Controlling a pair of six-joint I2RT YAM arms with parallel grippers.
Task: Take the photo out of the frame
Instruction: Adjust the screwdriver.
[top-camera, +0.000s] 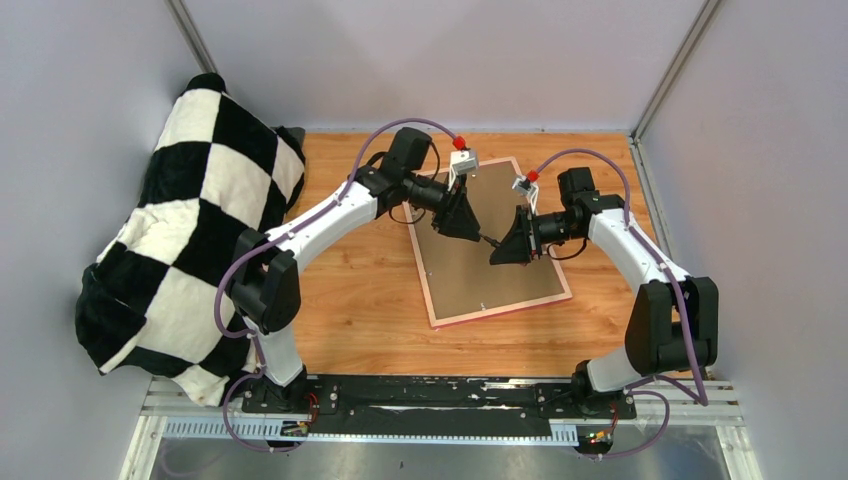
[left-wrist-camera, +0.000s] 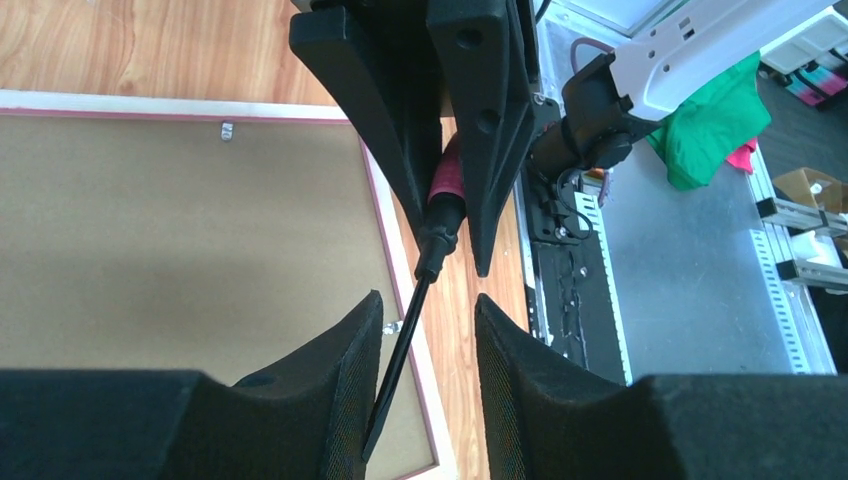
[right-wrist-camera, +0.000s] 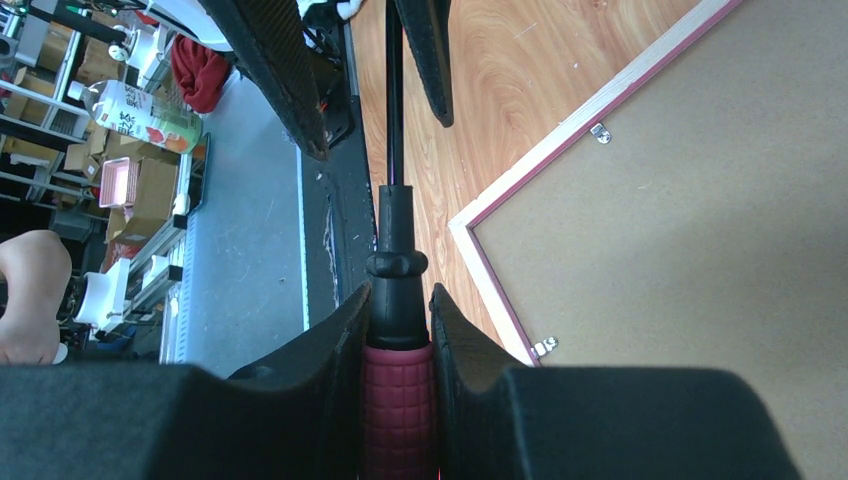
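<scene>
Starting at your far left, you have one black-and-white checkered blanket (top-camera: 190, 230) heaped over the edge of the wooden surface (top-camera: 350, 300). Next come your two arms, reaching in from either side to meet above the one frame (top-camera: 497, 311).

Your left end effector (left-wrist-camera: 425, 325) is released: its two fingers stand apart on either side of a thin black shaft, with a gap showing beside it. That shaft belongs to the one tool (right-wrist-camera: 397, 420), which has a dark red ribbed handle and a black collar. Your right end effector (right-wrist-camera: 400, 300) is clenched around that handle.

The frame lies flat on the surface near the middle, back side up and turned at a slant. It holds one brown backing board (top-camera: 490, 270), which fills it edge to edge inside the pink border. Small metal clips (right-wrist-camera: 600, 132) sit along the rim — two show in each wrist view. The photo is hidden from you — the board covers the frame's whole opening.
</scene>
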